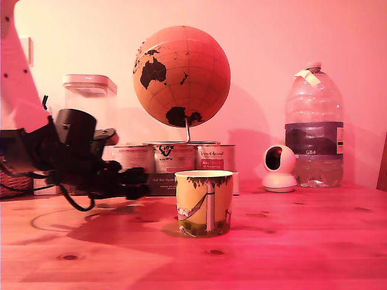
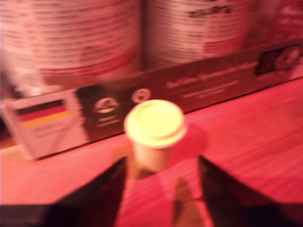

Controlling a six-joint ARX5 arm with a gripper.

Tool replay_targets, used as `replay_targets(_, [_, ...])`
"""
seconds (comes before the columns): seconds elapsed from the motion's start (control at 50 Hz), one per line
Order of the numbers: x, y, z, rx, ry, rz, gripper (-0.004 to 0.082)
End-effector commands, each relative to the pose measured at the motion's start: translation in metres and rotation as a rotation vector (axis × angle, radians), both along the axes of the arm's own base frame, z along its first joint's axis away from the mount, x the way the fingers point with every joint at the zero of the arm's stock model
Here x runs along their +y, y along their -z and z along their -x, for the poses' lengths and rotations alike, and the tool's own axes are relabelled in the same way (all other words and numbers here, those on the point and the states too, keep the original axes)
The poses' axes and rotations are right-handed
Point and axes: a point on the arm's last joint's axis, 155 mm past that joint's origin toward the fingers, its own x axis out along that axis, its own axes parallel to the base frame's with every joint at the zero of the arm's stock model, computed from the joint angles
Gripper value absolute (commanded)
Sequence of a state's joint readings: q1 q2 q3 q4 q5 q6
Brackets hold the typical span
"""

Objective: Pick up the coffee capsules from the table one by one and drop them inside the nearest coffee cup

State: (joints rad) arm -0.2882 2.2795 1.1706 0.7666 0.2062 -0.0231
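Pine surface (image 1: 290, 254) fills the foreground, grain and dark knots showing under a strong pink-red cast. Yellow coffee cup (image 1: 204, 203) stands upright on it, near the middle of the exterior view, tree trunk and hammock drawn on its side. Black hand (image 1: 138, 182) hangs low over the surface at the exterior view's left, tips pointing toward the cup but clear of it. Wrist view: two dark fingers (image 2: 94, 194) spread apart, nothing between them; one pale coffee capsule (image 2: 155, 130) stands on the wood just beyond the tips, wide rim up, not touched. Close behind the capsule lies a dark printed box (image 2: 199, 87) with a small flag mark, and silver tins (image 2: 71, 42) stand on it, blurred. Farther back in the exterior view: an orange globe (image 1: 181, 75) on a stand, a clear lidded container (image 1: 91, 99), a white dome camera (image 1: 280, 168) and a large water bottle (image 1: 313, 127) against the wall.
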Motion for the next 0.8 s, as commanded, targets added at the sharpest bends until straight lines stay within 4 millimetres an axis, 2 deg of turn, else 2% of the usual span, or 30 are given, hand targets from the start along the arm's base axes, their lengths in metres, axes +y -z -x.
replay_targets(0.0, [-0.001,0.013,-0.001,0.013,-0.008,-0.006,0.0526])
replay_targets(0.32, [0.004,0.012,-0.005,0.001,-0.039,-0.013,0.0584])
replay_targets(0.78, [0.002,0.01,-0.015,0.002,-0.047,-0.008,0.0585])
